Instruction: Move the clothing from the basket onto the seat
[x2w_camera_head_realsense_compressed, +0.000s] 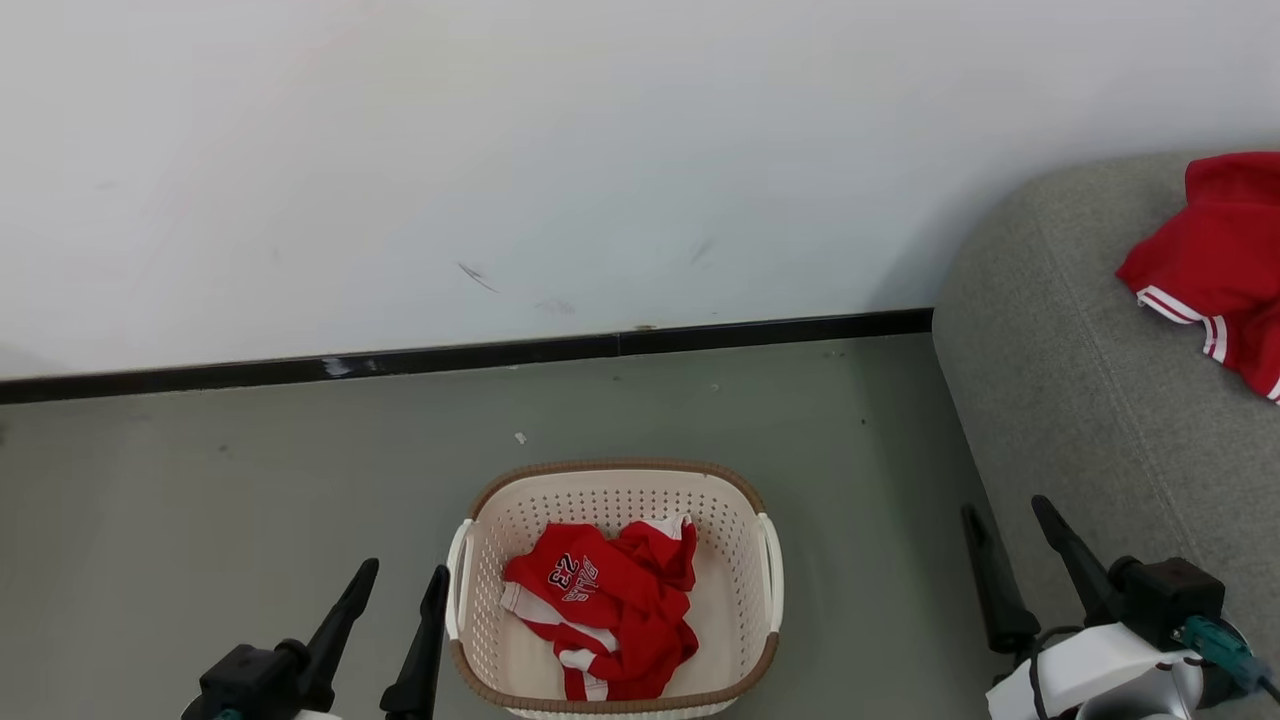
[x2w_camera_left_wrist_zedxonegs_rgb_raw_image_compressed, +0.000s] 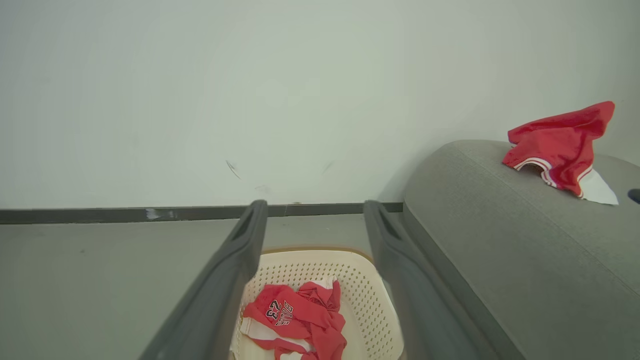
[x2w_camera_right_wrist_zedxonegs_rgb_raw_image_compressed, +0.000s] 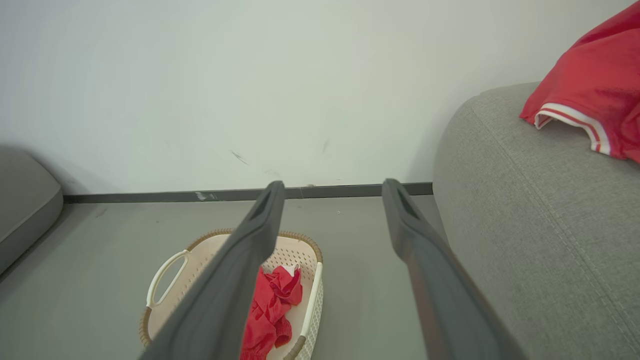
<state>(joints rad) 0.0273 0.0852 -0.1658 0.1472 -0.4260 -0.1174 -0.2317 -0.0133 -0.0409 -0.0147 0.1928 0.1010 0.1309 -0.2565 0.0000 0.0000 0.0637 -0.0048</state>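
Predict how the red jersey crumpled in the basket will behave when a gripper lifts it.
Probably floppy: the red jersey lies in crumpled folds, so it should sag from any pinch point. Likely light: the cloth looks thin. It may unfold and drag over the basket rim as it rises.

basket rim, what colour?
Brown, with a woven look, on the cream-white perforated basket. Clearest in the head view.

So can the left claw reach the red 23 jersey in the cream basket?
Probably yes: the open left claw sits beside the cream perforated basket, and the red jersey lies uncovered inside.
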